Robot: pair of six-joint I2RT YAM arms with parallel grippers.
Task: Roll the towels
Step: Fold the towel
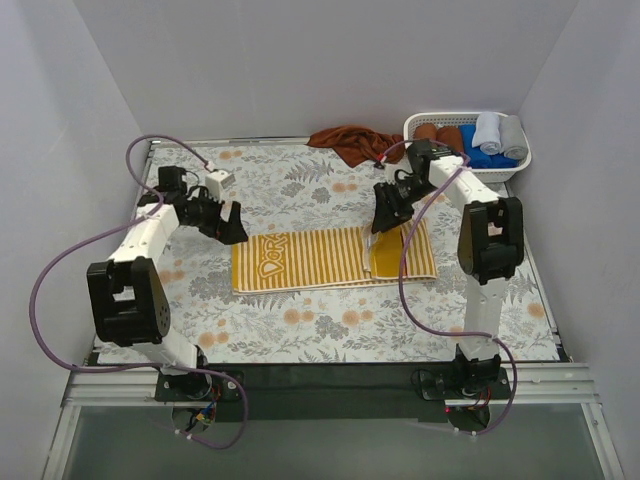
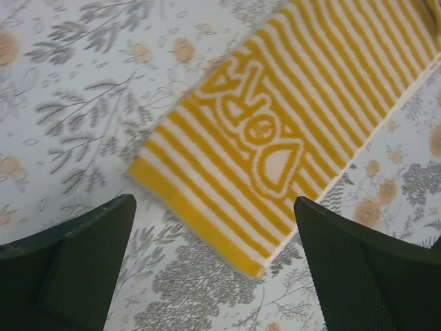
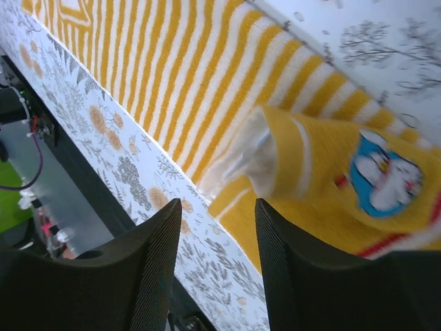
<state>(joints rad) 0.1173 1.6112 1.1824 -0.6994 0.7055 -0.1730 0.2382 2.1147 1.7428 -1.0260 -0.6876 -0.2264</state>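
Observation:
The mustard-yellow striped towel lies flat along the middle of the table, with lettering near its left end. Its right end is folded back over itself and shows a plain yellow side with a blue cartoon figure. My right gripper hovers open just over that fold, with nothing between its fingers. Above the towel's left corner, my left gripper stands wide open and clear of the cloth. The rust-brown towel lies crumpled at the back edge.
A white basket at the back right holds small blue, grey and brown rolls. White walls close in the table on three sides. The right arm's purple cable hangs over the towel's right end.

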